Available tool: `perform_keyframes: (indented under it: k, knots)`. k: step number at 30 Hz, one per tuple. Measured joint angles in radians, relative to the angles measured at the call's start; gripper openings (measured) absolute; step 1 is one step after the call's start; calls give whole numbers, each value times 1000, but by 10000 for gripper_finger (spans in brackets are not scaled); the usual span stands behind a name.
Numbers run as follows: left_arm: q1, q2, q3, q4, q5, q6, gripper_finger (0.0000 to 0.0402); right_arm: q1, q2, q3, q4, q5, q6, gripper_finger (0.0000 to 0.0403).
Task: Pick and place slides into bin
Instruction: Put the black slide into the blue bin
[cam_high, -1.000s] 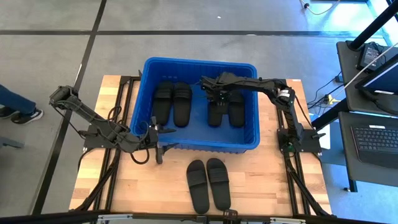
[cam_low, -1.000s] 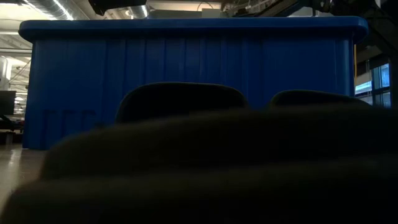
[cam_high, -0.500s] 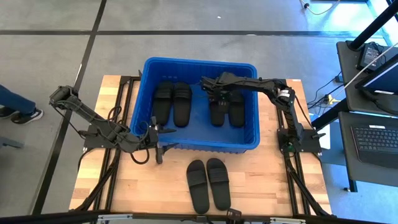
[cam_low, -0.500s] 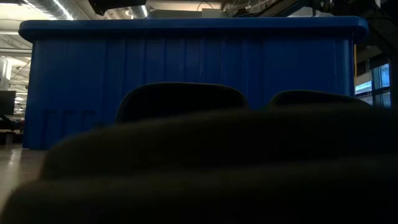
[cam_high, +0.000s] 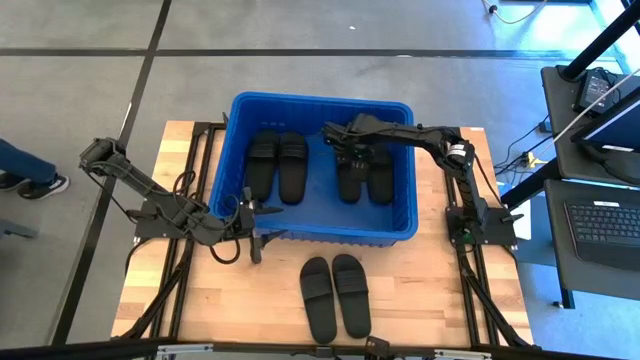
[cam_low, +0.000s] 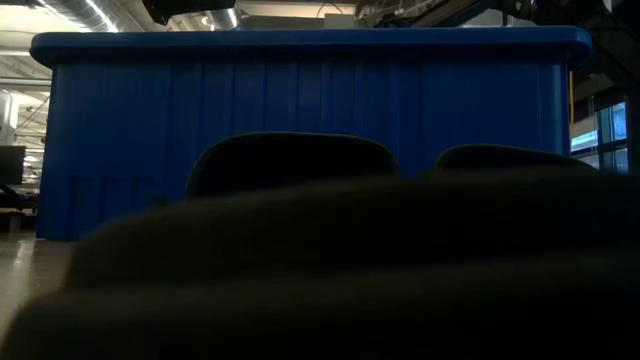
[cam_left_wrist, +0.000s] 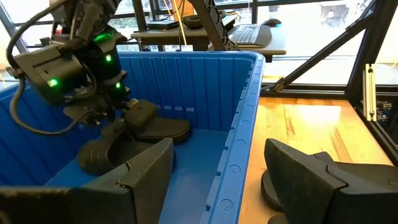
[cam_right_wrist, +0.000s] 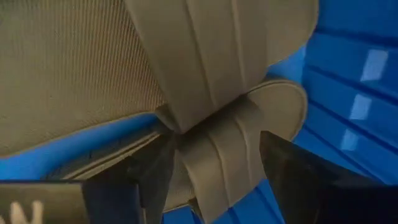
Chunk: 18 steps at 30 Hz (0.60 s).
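Grey floor (cam_high: 90, 30), desk (cam_high: 600, 215) with keyboard (cam_high: 606, 222).

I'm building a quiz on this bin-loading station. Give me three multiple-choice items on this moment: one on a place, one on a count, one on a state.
1. Where is the right pincer?
A. Over the bin
B. Beside the table pair
C. Off the table

2. How many slides lie on the table outside the bin?
A. None
B. Two
C. Four

3. The left pincer is:
A. Shut on a slide
B. Open, empty
C. Inside the bin

Answers:
1 A, it reaches in above the right-hand pair.
2 B, one pair lies in front of the bin.
3 B, its fingers stand apart at the bin's near wall.
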Motion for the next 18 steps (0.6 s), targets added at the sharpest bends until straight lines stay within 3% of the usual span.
perform_keyframes:
  k: [5, 12, 18]
  knots:
    - [0, 0, 0, 0, 0, -1, 248, 1, 0, 76, -27, -7, -4, 234]
    - [0, 0, 0, 0, 0, -2, 248, 1, -2, 114, 184, -261, -109, 234]
    - [0, 0, 0, 0, 0, -18, 248, 3, 39, 116, 273, -285, -117, 234]
